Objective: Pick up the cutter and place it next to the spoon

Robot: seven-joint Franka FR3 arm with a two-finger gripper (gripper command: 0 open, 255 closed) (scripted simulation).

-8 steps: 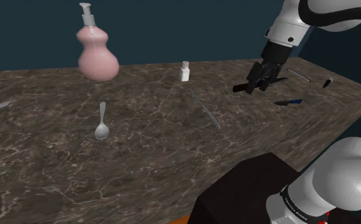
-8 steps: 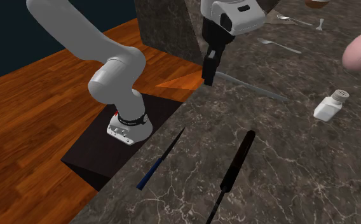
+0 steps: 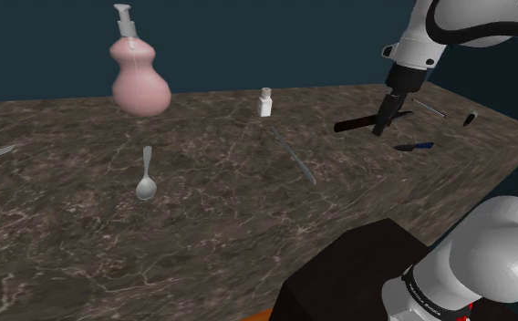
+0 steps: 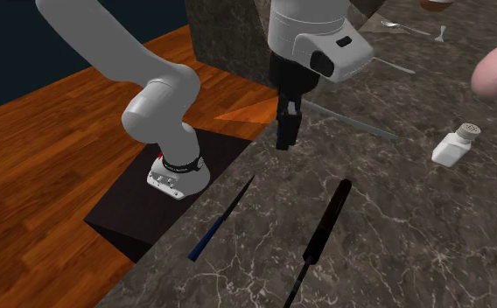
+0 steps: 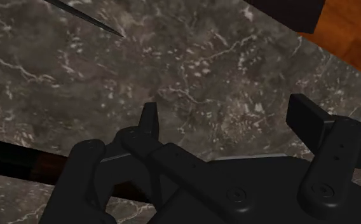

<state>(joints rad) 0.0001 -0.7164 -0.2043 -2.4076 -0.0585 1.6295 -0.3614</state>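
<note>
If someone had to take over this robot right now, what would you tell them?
The gripper has its jaws open and holds nothing. It is poised by the black-handled tool, which I take to be the cutter.
The cutter lies on the dark veined counter toward the shoulder view's right. The spoon lies far toward its left.
Done: nothing lifted.
Left: grasp the cutter, carry it over, set it beside the spoon.

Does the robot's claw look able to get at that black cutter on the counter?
Probably yes. The claw hangs open over the black cutter, nothing lies between them, and the blue-handled tool nearby lies apart from it.
</note>
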